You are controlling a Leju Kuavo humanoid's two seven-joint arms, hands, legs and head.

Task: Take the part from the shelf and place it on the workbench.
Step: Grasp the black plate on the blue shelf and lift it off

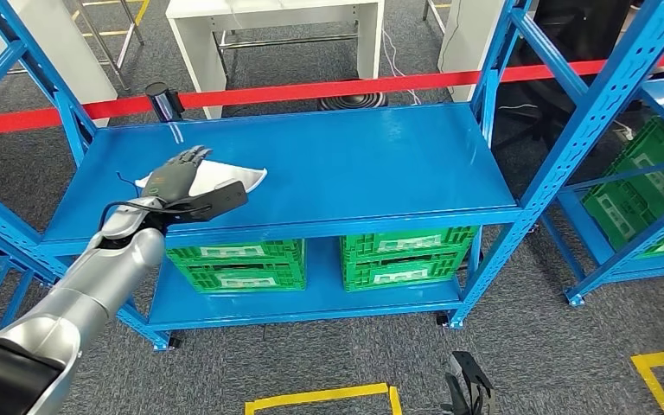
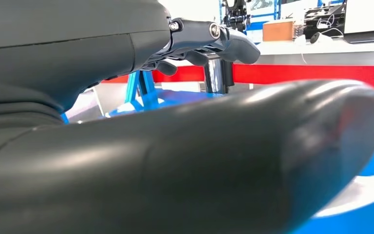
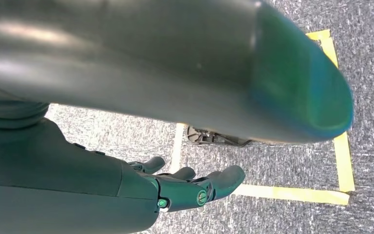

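The part (image 1: 248,178) is a flat white piece lying on the left of the blue shelf's top board (image 1: 363,160). My left hand (image 1: 180,178) reaches over the part's near-left end, its fingers stretched forward and its thumb spread out to the right, gripping nothing. In the left wrist view the thumb (image 2: 214,156) looms large, the fingers (image 2: 224,41) extend above it, and a white edge of the part (image 2: 367,191) shows on the blue board below. My right hand (image 3: 190,187) hangs over the grey carpet with its fingers loosely apart and nothing in them.
Green crates (image 1: 235,264) (image 1: 405,255) sit on the lower shelf board. A red barrier tape (image 1: 328,89) on a black post (image 1: 162,100) runs behind the shelf. Another blue rack with green crates (image 1: 648,199) stands at the right. Yellow tape (image 1: 320,398) marks the floor.
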